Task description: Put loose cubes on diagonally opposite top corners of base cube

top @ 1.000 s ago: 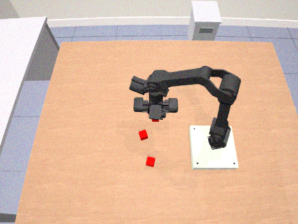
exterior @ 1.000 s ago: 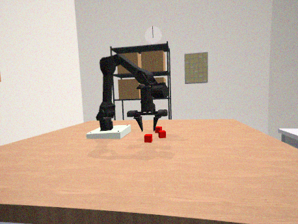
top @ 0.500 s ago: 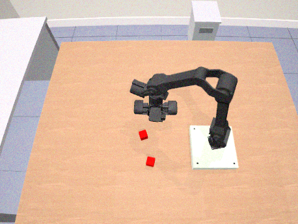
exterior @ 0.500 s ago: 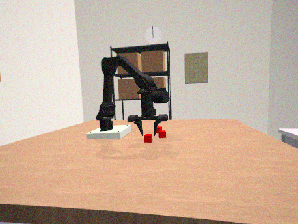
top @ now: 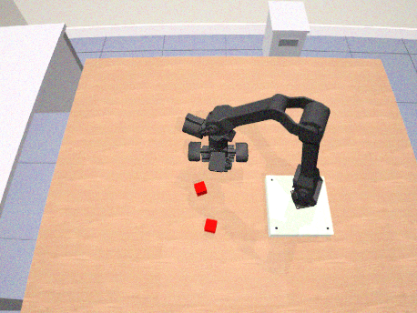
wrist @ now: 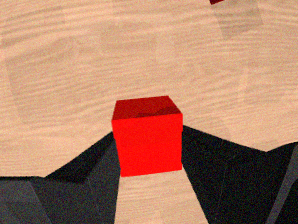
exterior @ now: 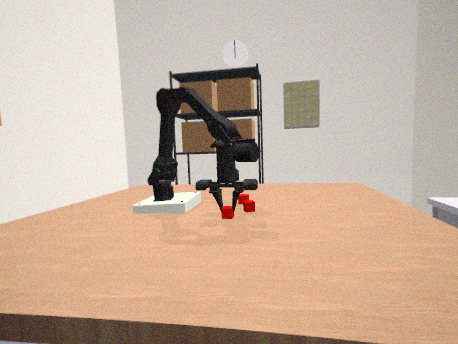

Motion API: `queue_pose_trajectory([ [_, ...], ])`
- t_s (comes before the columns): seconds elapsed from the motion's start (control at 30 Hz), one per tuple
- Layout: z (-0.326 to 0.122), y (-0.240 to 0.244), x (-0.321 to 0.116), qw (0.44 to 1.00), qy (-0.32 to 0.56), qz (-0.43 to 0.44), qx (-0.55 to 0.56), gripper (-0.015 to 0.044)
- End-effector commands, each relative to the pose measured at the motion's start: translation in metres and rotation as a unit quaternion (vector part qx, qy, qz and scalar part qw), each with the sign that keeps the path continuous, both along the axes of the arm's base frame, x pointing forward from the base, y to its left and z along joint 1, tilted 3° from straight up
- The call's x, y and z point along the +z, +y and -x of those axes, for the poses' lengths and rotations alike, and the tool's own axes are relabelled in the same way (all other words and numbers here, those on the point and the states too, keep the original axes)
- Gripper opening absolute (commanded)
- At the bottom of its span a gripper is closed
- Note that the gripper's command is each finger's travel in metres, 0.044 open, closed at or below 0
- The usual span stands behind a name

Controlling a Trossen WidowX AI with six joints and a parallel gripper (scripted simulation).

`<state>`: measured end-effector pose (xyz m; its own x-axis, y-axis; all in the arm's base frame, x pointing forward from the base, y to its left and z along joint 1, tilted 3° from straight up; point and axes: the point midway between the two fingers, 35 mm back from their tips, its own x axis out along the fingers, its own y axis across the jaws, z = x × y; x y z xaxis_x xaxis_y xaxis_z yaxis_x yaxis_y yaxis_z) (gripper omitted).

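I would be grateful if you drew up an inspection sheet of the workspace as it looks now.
Surface: wood-look tabletop, no damage seen.
Job's things: three red cubes. The gripped cube is hidden from above; the middle cube and the far cube stand apart, uncapped. Which one is the base: cannot tell.
Clutter: nothing seen.
Gripper: pointing down, fingers against opposite sides of the gripped cube.
Cables: nothing seen.
Surroundings: shelf rack with cardboard boxes, wall clock, white side table.
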<state>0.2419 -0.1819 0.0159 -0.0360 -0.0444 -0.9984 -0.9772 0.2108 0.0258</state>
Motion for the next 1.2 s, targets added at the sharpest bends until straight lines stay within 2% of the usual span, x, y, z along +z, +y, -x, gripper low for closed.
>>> queue_pose_trajectory([
  [0.0, -0.001, 0.000, 0.003, 1.000, 0.000, -0.002, 0.002, 0.0105],
  [1.17, -0.004, 0.005, 0.108, 1.000, 0.000, -0.002, 0.002, 0.0105],
])
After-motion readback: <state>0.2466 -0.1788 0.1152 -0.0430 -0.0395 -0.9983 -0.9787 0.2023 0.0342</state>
